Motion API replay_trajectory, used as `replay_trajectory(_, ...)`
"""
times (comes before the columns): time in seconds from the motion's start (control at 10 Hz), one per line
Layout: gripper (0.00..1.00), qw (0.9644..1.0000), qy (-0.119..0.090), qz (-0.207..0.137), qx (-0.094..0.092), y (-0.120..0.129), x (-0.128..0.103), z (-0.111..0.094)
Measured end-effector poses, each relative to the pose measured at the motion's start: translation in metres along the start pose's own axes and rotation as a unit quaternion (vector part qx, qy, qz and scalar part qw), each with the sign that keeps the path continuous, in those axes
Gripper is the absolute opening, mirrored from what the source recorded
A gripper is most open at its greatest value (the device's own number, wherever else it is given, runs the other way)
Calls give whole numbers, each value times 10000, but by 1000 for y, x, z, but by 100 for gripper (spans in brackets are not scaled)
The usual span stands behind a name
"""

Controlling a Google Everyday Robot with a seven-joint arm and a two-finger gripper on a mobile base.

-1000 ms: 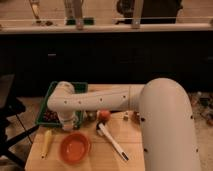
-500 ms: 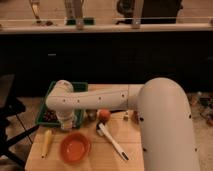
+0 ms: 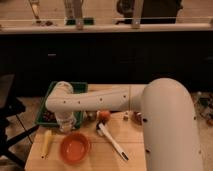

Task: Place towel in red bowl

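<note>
The red bowl (image 3: 75, 148) is a shallow orange-red bowl with a lighter inside. It stands empty on the wooden table near the front left. My white arm reaches left across the table. My gripper (image 3: 65, 123) hangs at the arm's end, just above and behind the bowl, at the front edge of the green tray (image 3: 49, 98). The towel does not show as a separate thing. A pale shape at the gripper may be it, but I cannot tell.
A yellow banana (image 3: 46, 142) lies left of the bowl. An orange fruit (image 3: 103, 116) sits mid-table, with a black-and-white utensil (image 3: 113, 142) lying diagonally in front of it. Small items (image 3: 136, 118) lie beside my arm's base. A dark counter runs behind.
</note>
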Motion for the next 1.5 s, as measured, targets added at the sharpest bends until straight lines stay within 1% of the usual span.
replay_trajectory(0.5, 3, 9996, -263, 135, 37, 4, 4, -6)
replay_trajectory(0.8, 3, 9991, -341, 236, 3, 8, 6, -6)
replay_trajectory(1.3, 3, 9982, -449, 403, -59, 23, 7, -5)
replay_trajectory(1.5, 3, 9973, -564, 463, -60, 29, 8, -6)
